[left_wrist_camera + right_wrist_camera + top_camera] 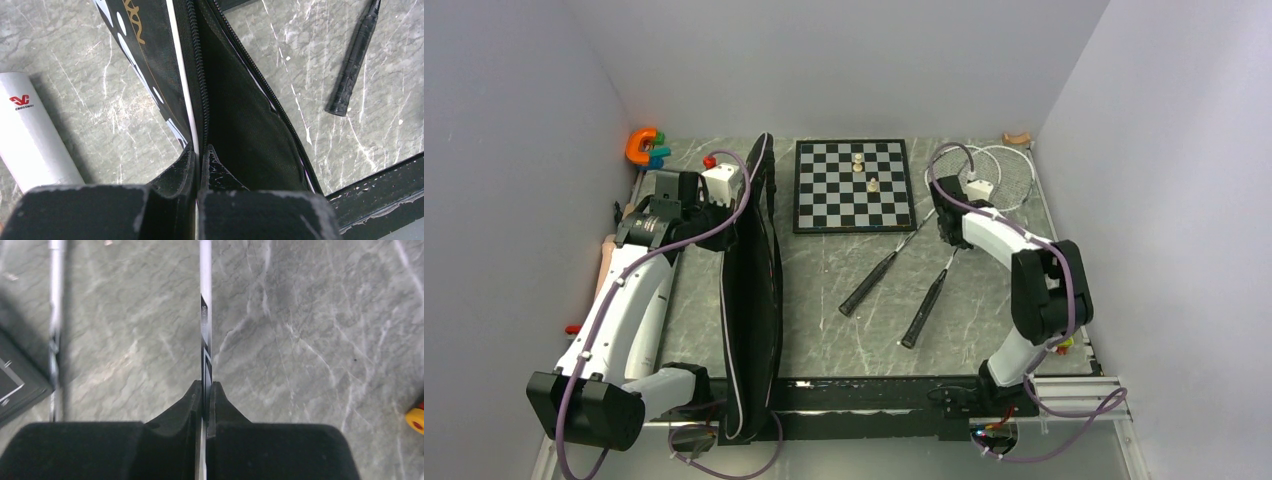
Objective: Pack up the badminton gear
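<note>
Standing on edge along the table's (824,340) left side, the black bag (749,290) gapes unzipped, dark lining showing, its rim pinched tight in the left gripper (200,155), whose arm reaches forward. The chessboard (854,185) lies beyond, with one racket (869,285) nearer. Bent low, the right gripper (205,390) is clamped on the other racket (927,310). The white tube (30,130) lies left of the bag.
</note>
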Available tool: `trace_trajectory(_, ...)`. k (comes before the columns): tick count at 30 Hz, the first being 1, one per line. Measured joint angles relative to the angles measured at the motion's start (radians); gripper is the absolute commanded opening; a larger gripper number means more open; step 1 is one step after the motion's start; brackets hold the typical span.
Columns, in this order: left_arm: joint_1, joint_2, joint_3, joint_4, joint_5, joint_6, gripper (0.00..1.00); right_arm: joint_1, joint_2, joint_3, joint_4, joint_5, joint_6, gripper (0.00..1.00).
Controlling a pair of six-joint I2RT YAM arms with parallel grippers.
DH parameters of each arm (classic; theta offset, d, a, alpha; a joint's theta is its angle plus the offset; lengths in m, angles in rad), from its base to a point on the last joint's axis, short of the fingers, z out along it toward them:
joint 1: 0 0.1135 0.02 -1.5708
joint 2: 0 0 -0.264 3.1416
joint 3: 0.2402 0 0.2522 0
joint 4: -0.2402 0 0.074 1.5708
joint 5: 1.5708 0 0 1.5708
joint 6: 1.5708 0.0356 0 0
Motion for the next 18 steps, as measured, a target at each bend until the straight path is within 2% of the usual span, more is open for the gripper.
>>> trace_trajectory(7,0.0,0.0,0.0,0.0,0.001,0.003,0.0,0.18,-0.153,0.012,-0.146,0.081,0.033,0.0)
trace_trajectory(13,0.0,0.016,0.0,0.005,0.003,0.014,0.0,0.5,-0.346,0.043,-0.319,0.065,0.072,0.0)
trace_trajectory(18,0.0,0.093,0.037,0.015,0.012,0.015,0.0,0.79,-0.482,0.141,-0.46,0.063,0.098,0.0)
